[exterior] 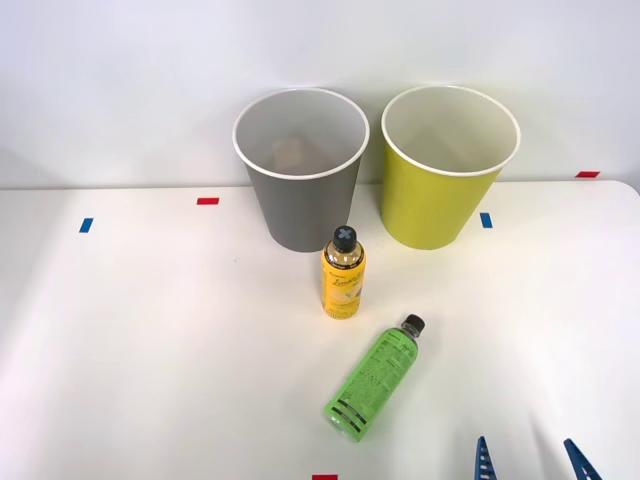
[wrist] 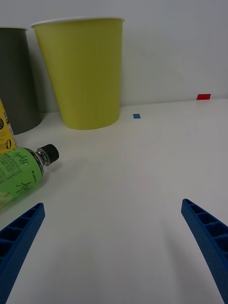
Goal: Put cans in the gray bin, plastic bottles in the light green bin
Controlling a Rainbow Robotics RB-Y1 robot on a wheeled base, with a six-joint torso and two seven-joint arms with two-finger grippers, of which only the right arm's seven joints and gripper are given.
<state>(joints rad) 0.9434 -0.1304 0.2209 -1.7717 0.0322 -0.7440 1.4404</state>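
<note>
- The right tool [exterior: 531, 458] sits at the near edge of the table [exterior: 140, 350], right of centre, with its two blue ribbed fingers [wrist: 207, 240] spread wide apart and nothing between them.
- The green plastic bottle [exterior: 375, 378] lies on its side on the table, just left of and a little beyond the tool, apart from it.
- Its black cap [exterior: 413, 324] points to the far right, towards the light green bin [exterior: 440, 175]; its base points to the near left.
- In the wrist view the same bottle [wrist: 21, 178] lies beside one finger without touching it, its cap [wrist: 48, 154] towards the lime bin [wrist: 83, 71].
- A yellow plastic bottle [exterior: 343, 273] with a dark cap stands upright just beyond the green bottle's cap end, close in front of the gray bin [exterior: 300, 170]; whether it touches that bin cannot be told.
- The gray bin stands upright at the far side of the table, near the middle, its mouth open and its inside pale.
- The light green bin stands upright just to the right of the gray one, the two near each other but apart.
- Small tape marks lie on the table: a red one [exterior: 207, 201] and a blue one [exterior: 86, 225] to the far left, a blue one [exterior: 486, 220] beside the light green bin, a red one [exterior: 588, 174] at the far right, and a red one [exterior: 324, 477] at the near edge.
- A pale wall [exterior: 120, 80] rises behind both bins.
</note>
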